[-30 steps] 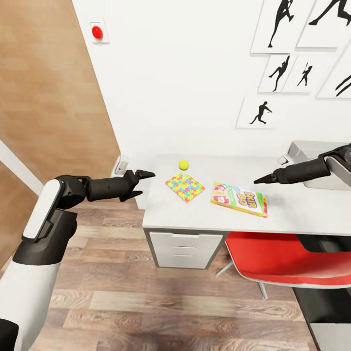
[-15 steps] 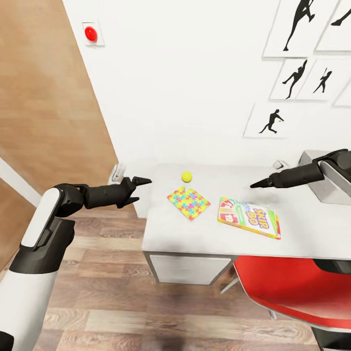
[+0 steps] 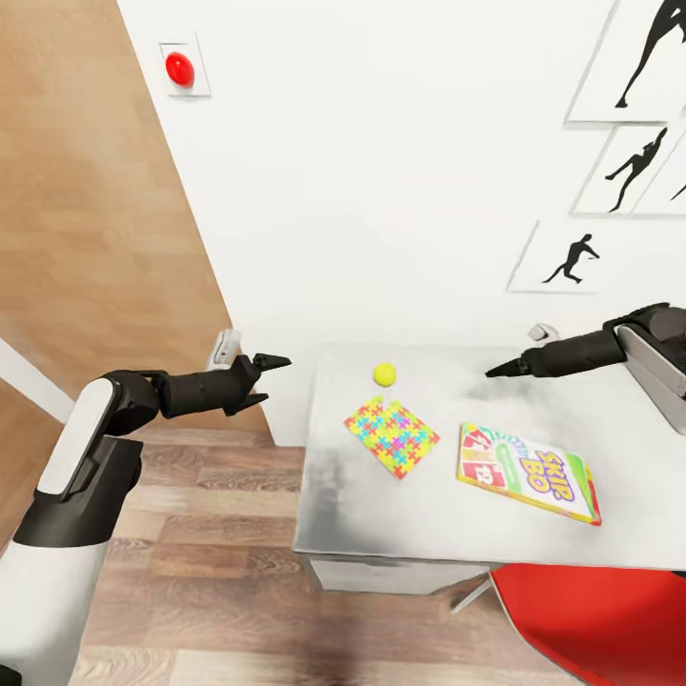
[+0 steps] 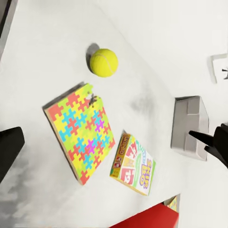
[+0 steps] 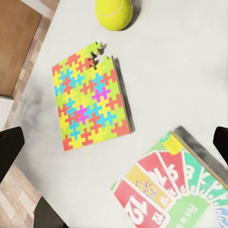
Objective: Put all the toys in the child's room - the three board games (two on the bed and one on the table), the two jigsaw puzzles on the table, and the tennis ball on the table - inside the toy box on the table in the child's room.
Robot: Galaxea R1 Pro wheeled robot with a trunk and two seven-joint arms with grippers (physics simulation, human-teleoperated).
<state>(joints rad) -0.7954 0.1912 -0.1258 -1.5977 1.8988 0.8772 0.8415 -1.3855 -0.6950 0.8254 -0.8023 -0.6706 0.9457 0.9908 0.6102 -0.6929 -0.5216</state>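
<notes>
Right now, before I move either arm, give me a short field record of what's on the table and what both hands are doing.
table: light grey top, toys lying on it
tennis ball: near the wall side, loose
jigsaw puzzle: flat, just in front of the ball
SKIP BO board game: flat, beside the puzzle, apart from it
toy box: at the picture's right edge
left hand: off the table's end, empty
right hand: above the table, empty
</notes>
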